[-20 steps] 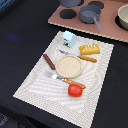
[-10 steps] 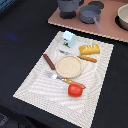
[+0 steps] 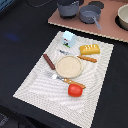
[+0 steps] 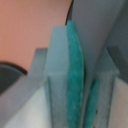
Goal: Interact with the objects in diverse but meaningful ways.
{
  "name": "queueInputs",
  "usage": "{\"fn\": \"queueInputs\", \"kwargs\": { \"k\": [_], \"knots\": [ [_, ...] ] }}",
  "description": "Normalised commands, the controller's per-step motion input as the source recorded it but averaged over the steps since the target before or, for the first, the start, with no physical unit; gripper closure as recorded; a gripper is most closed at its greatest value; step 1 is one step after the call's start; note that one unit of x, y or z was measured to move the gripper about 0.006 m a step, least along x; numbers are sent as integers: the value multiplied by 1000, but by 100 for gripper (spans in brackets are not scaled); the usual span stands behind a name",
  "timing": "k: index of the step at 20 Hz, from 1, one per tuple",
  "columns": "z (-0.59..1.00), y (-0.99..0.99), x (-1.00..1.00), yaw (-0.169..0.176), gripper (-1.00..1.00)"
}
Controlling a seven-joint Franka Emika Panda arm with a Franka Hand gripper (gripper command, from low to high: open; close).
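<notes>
In the exterior view a striped placemat (image 3: 35, 82) holds a pale-blue carton (image 3: 68, 38), a golden-yellow bread loaf (image 3: 90, 49), a brown sausage stick (image 3: 49, 61) and a red tomato (image 3: 75, 90). A grey pot with handles (image 3: 67, 7) stands on the pink board (image 3: 107, 31) at the back. The arm and gripper do not show in the exterior view. The wrist view shows mostly my gripper (image 4: 86, 80) very close up. Its grey fingers (image 4: 57, 65) and teal pads (image 4: 76, 75) stand partly open with nothing between them.
A round tan plate (image 3: 68, 66) sits mid-mat, with orange-handled cutlery beside it (image 3: 87, 59) and in front of it (image 3: 74, 82). A second grey pan with a handle (image 3: 90, 13) and a bowl (image 3: 123, 17) stand on the pink board. A black cloth (image 3: 20, 35) covers the table.
</notes>
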Motion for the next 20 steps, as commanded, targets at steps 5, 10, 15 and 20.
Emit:
{"fn": "queueInputs", "kwargs": {
  "k": [5,10,15,20],
  "knots": [
    [0,229,-319,114,100],
    [0,81,13,57,100],
    [-11,133,126,32,100],
    [-75,181,105,41,100]
  ]
}}
